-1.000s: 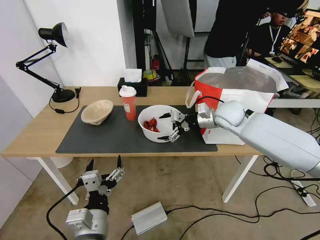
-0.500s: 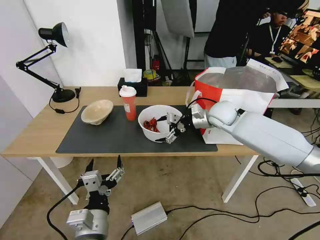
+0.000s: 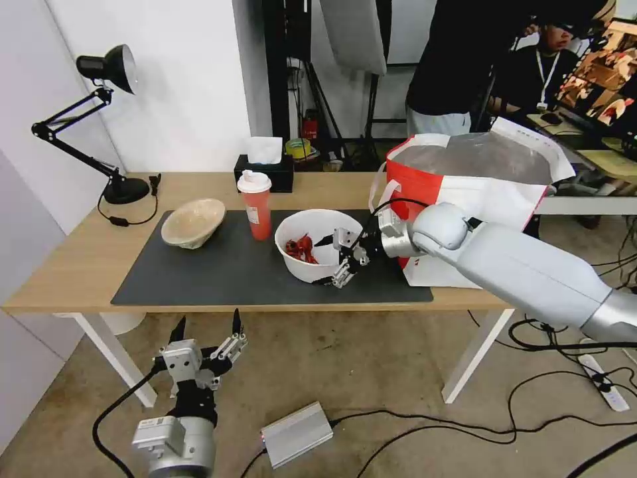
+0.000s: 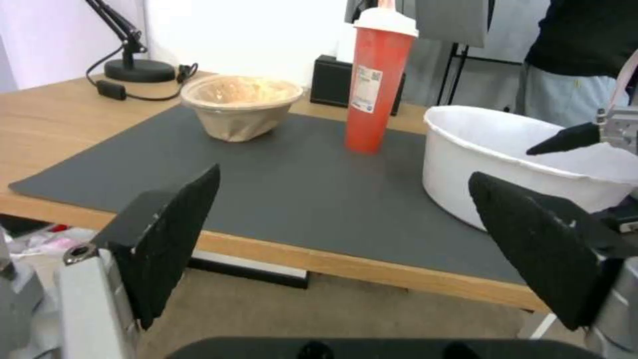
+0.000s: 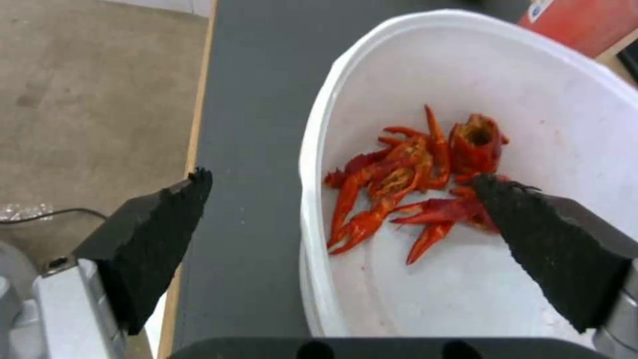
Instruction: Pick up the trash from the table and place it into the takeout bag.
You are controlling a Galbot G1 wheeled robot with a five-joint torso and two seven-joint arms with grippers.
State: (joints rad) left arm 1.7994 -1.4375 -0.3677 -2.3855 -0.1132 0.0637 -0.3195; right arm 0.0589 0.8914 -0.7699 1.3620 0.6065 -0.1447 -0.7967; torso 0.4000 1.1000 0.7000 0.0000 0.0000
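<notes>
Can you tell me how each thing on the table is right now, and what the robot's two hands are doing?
white bowl: upright, red scraps inside, rim between the right gripper's open fingers.
red cup: upright, lid on.
beige bowl: upright on the mat.
takeout bag: standing open.
tissue box: tissue sticking out.
right gripper: open, straddling the bowl's rim.
left gripper: open, in front of the table edge.
</notes>
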